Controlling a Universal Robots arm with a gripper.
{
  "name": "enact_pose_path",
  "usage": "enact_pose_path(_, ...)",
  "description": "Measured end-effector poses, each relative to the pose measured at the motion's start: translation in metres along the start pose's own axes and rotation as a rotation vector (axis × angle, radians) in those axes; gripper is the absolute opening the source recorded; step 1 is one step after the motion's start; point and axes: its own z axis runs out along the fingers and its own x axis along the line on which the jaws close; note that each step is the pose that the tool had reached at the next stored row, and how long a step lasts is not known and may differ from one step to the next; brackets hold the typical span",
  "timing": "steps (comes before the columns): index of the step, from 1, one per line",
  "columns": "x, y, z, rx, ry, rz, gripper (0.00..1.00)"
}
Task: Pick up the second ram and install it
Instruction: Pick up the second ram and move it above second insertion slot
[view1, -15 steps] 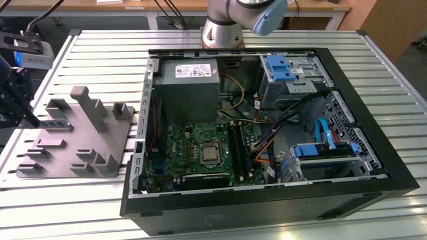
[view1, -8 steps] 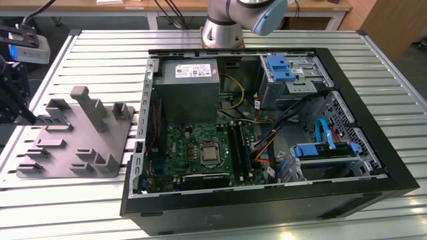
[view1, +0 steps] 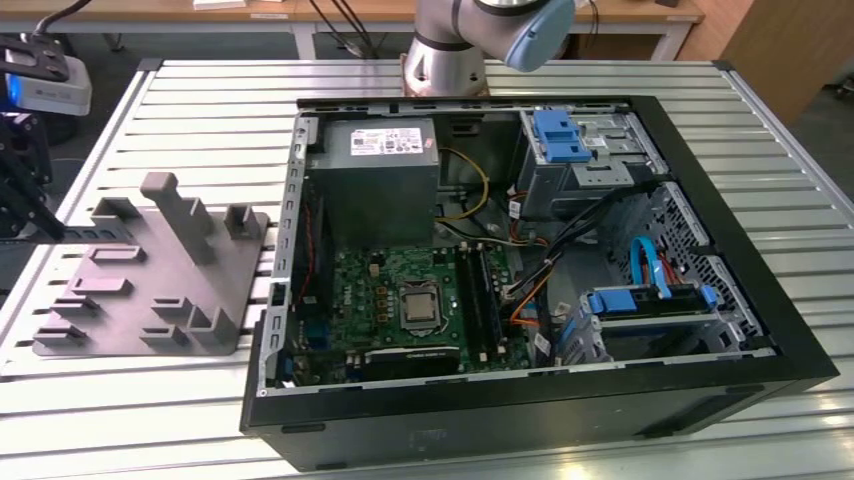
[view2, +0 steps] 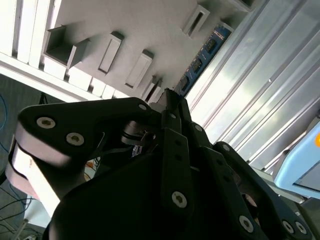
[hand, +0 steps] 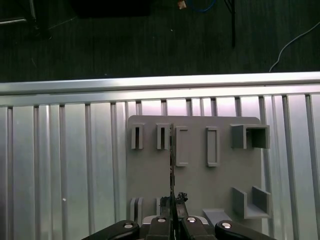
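Second wrist view: thin, chip-studded blue-green ram

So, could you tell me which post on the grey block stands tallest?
The broad post toward the grey block's far edge in the exterior view; all the others are much shorter.

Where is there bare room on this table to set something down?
The table has bare slats between the grey block and its far edge, and between the block and its near edge. The open computer case is crowded.

Slatted aluminium table, wooden desk behind it, dark floor with loose cables
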Motion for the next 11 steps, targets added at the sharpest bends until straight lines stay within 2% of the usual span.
enact_pose_path(11,-0.0004,0.0005,-0.0101,0.0,0.0,0.0,0.14)
